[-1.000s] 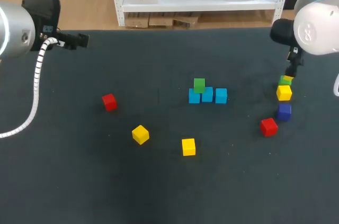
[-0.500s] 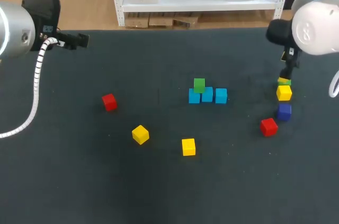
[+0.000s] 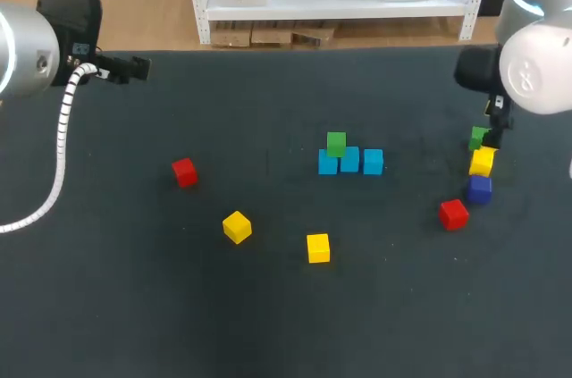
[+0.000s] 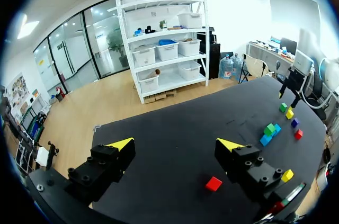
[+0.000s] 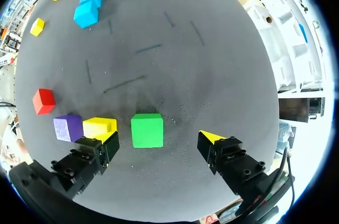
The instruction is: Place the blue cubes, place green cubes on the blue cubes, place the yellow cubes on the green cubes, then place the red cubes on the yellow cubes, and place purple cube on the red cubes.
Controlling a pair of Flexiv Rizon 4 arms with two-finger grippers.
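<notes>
Three blue cubes [image 3: 349, 160] sit in a row mid-table, with one green cube [image 3: 336, 143] on the leftmost. A second green cube [image 5: 147, 130] lies on the table between the fingers of my right gripper [image 5: 160, 137], which is open with gaps on both sides of it. Beside that cube are a yellow cube [image 5: 99, 126], a purple cube [image 5: 68, 128] and a red cube [image 5: 43, 101]. The same green cube [image 3: 479, 138] shows at the far right in the head view, under my right gripper [image 3: 490, 130]. My left gripper [image 4: 176, 144] hangs open and holds nothing, high over the far left.
A red cube [image 3: 184, 172] lies at the left of the table. Two yellow cubes [image 3: 237, 227] [image 3: 318, 247] lie nearer the front. My left arm [image 3: 54, 38] stays at the far left corner. The dark mat is bare between the cube groups.
My right arm has shifted a little to the right, and the green cube under it now shows more fully. The left arm has not moved.
</notes>
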